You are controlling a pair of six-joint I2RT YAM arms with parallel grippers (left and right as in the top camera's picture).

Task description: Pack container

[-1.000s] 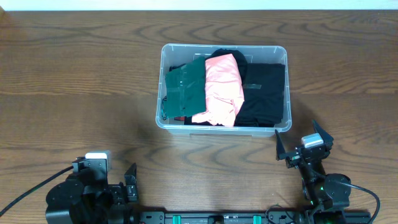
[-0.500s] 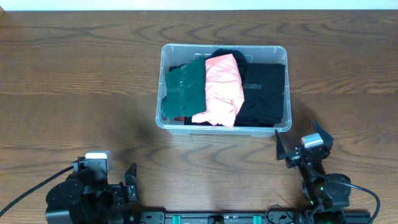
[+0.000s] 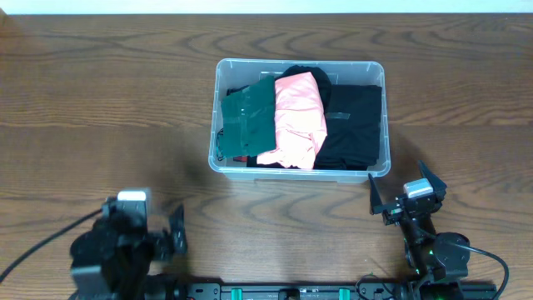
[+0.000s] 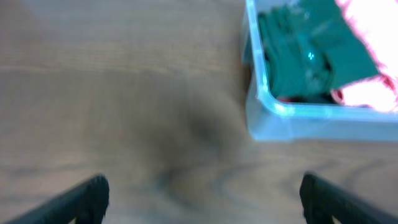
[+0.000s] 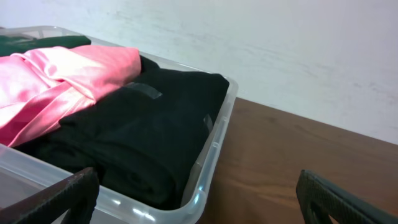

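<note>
The clear plastic container (image 3: 216, 92) stands at the table's middle, holding a folded dark green garment (image 3: 248, 118), a pink one (image 3: 296, 117) and a black one (image 3: 353, 125). My left gripper (image 3: 173, 235) is open and empty near the front left edge; its wrist view is blurred and shows the container's near left corner (image 4: 260, 106) ahead to the right. My right gripper (image 3: 404, 193) is open and empty just in front of the container's right front corner (image 5: 205, 199), with the black garment (image 5: 149, 124) close ahead.
Bare brown wooden table (image 3: 100, 108) lies all round the container. A white wall (image 5: 280, 43) runs behind the table's far edge. Arm bases and cables sit along the front edge.
My left arm has shifted slightly forward from its rest pose. The right arm and the container have not moved.
</note>
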